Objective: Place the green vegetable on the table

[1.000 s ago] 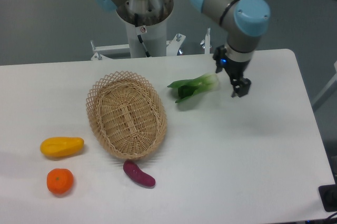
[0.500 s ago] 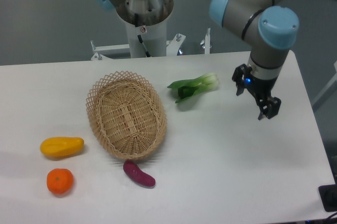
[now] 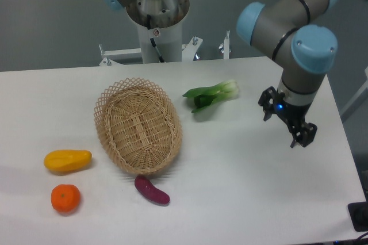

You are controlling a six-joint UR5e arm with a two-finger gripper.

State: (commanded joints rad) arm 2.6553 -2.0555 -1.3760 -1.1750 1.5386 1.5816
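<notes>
The gripper (image 3: 299, 133) has drifted right and forward, away from the green vegetable (image 3: 210, 95) — its fingers hold nothing and stand wide open. The vegetable lies on the table (image 3: 241, 187), just right of the wicker basket (image 3: 138, 125). Probably light, stiff plastic — best grasped mid-stalk.

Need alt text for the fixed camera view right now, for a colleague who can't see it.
The green vegetable lies on the white table, right of an empty wicker basket, with the gripper off to its right and holding nothing. A yellow vegetable, an orange and a purple vegetable lie near the front left.
</notes>
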